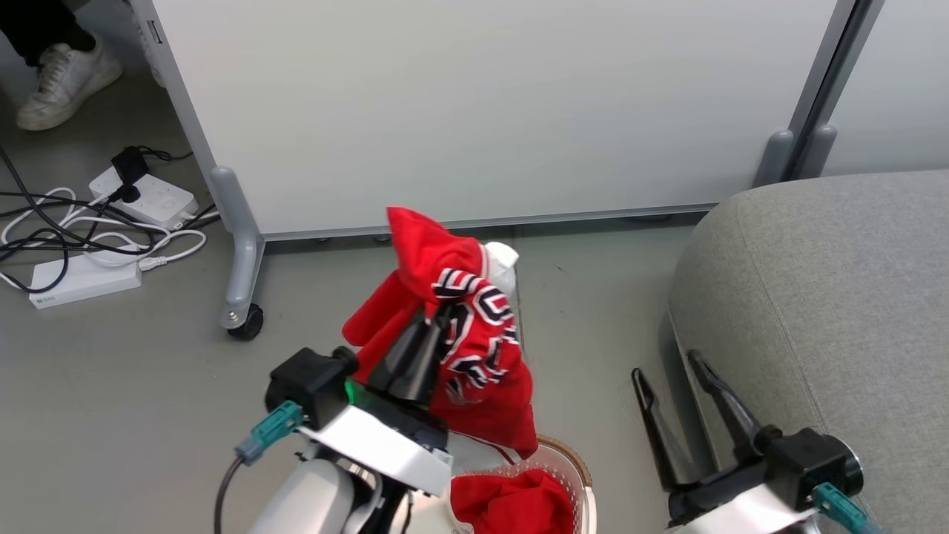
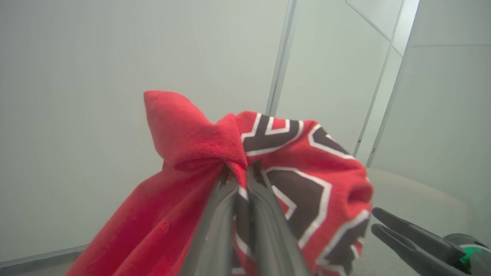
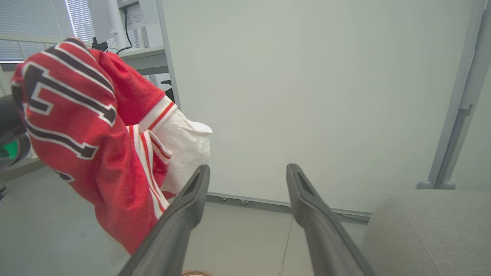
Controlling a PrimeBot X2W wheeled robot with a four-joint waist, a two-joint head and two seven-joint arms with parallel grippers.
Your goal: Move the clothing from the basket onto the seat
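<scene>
Big pale grey-white partition panel (image 1: 474, 111) on a grey metal frame takes up the whole back, standing on a smooth grey floor (image 1: 133, 386); the large grey fabric-upholstered seat (image 1: 830, 297) with its rounded corner sits off to the right.

Main thing: a soft bright red fabric garment (image 1: 474, 334) with black-and-white lettering, white trim bands and a white panel hangs bunched up in the air, left of the seat and not touching it; the left hand (image 1: 437, 311) is clenched tight on a fold near the top, its long dark fingers (image 2: 215, 214) pressed together with cloth pinched between them; the rest drapes down around them; the lowest edge hangs near the basket rim, can't tell if it touches.

The right hand (image 1: 667, 365) is released, fingers spread wide, gripping nothing; it hovers just beside the seat's front edge, with the garment off to its left.

The cream-white perforated plastic basket (image 1: 571, 454) with a brown woven-look rim sits at the bottom edge of the head view between the two arms; another crumpled red fabric piece (image 1: 511, 504) lies inside.

Small stuff: white power strips (image 1: 148, 196) with tangled black and white cables on the floor far left; a person's white shoe (image 1: 67, 81) top left; a black caster wheel (image 1: 245, 324) under the partition leg.
</scene>
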